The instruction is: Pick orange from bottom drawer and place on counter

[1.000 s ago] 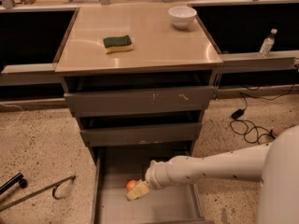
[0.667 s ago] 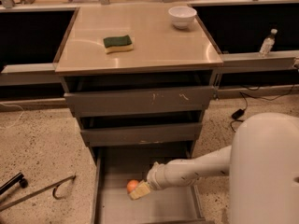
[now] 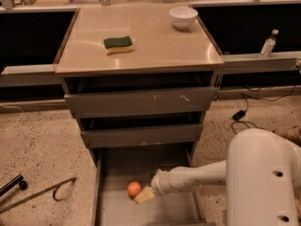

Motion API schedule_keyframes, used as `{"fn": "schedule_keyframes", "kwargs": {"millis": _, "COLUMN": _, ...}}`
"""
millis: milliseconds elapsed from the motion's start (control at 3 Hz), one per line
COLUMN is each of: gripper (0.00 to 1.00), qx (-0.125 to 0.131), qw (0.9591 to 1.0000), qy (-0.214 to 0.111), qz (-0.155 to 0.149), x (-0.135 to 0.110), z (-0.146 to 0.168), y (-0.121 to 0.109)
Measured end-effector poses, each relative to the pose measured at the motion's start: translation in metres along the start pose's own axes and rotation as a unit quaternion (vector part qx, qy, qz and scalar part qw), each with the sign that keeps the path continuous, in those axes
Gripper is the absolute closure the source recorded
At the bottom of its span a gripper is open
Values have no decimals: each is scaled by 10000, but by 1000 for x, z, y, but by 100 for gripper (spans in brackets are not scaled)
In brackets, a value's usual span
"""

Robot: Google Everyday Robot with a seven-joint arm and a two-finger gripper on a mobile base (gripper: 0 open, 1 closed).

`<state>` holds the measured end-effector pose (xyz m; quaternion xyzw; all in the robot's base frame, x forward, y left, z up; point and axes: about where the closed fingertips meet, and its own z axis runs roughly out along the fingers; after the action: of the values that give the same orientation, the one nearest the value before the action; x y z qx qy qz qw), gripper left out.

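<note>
Low, gripper beside round orange, in bottom drawer.

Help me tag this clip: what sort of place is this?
Probably a robot test lab: grey drawer cabinet, loose cables on speckled floor, the gripper in the open bottom drawer beside an orange.

Sponge, white bowl, bottle

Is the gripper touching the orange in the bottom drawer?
Cannot tell. In the camera view the gripper sits right beside the orange in the bottom drawer; no gap shows, but contact isn't plain.
</note>
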<state>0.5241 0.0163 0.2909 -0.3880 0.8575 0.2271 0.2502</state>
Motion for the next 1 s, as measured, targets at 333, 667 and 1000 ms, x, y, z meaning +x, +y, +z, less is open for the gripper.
{"fn": "schedule_keyframes", "kwargs": {"millis": 333, "gripper": 0, "qx": -117, "qw": 9999, "qy": 57, "qz": 95, "x": 1, "z": 6, "y": -3}}
{"fn": "schedule_keyframes", "kwargs": {"millis": 667, "gripper": 0, "qx": -133, "qw": 9999, "qy": -2, "qz": 96, "x": 2, "z": 14, "y": 0}}
{"fn": "schedule_keyframes", "kwargs": {"millis": 1000, "gripper": 0, "qx": -463, "qw": 9987, "qy": -185, "qz": 56, "x": 4, "z": 43, "y": 11}}
